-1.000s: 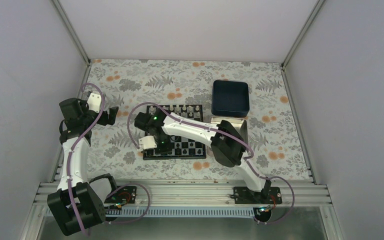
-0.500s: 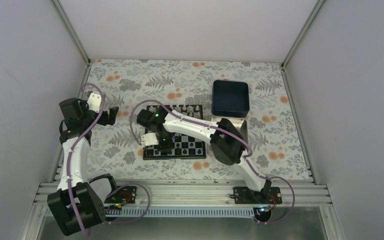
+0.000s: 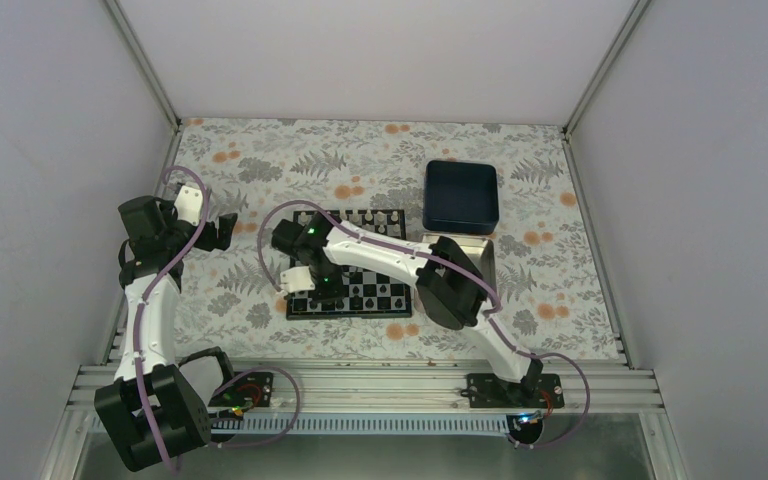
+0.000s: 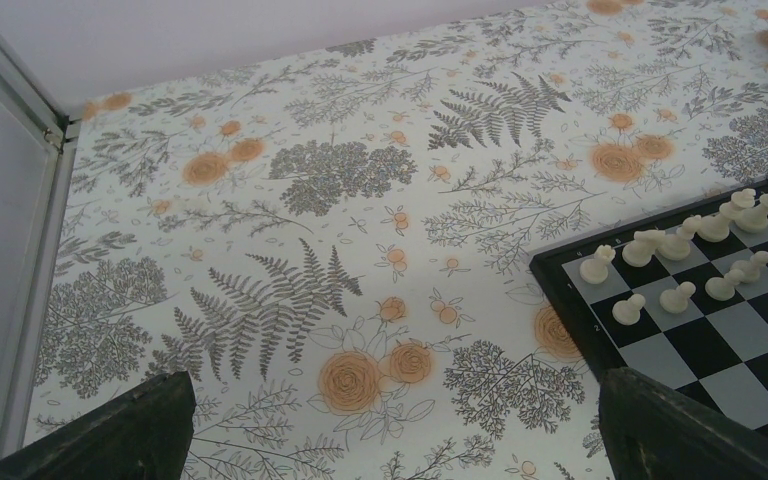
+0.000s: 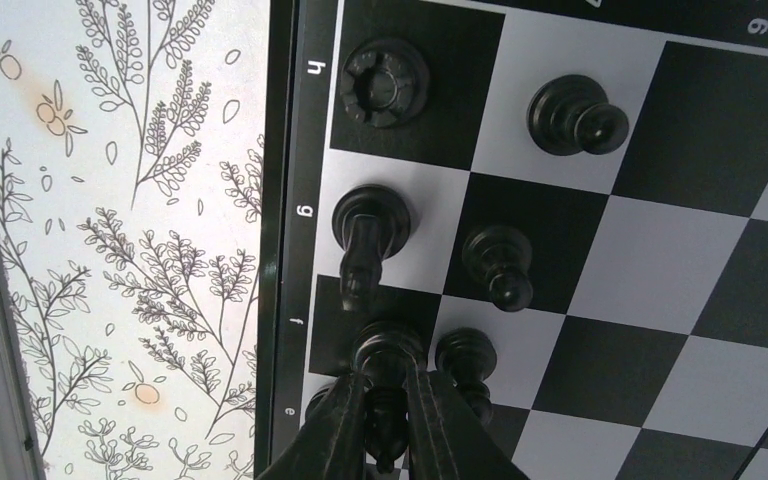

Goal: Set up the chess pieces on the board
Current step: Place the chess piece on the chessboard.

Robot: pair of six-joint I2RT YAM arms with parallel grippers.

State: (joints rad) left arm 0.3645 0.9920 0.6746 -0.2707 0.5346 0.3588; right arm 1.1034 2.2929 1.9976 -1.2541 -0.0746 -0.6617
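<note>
The board [image 3: 385, 296] lies mid-table, with white pieces [image 4: 660, 245] on its far rows. My right gripper [image 5: 388, 390] hangs over the board's near left corner [image 3: 322, 290], shut on a black chess piece [image 5: 389, 348] that stands on the dark f square at the edge. Around it stand a rook [image 5: 385, 82], a knight [image 5: 370, 225] and pawns [image 5: 500, 262] [image 5: 575, 115] [image 5: 465, 360]. Another piece below the fingers is mostly hidden. My left gripper [image 4: 390, 400] [image 3: 228, 228] is open over the flowered cloth, left of the board, with nothing between its fingers.
A dark blue square tray [image 3: 460, 196] sits behind the board's right corner. A silver tray [image 3: 482, 258] lies right of the board, partly under the right arm. Metal frame posts and grey walls enclose the flowered tablecloth [image 4: 340, 170].
My right gripper has shifted slightly right and farther in over the board's left edge, still holding the black piece. The left arm has not moved.
</note>
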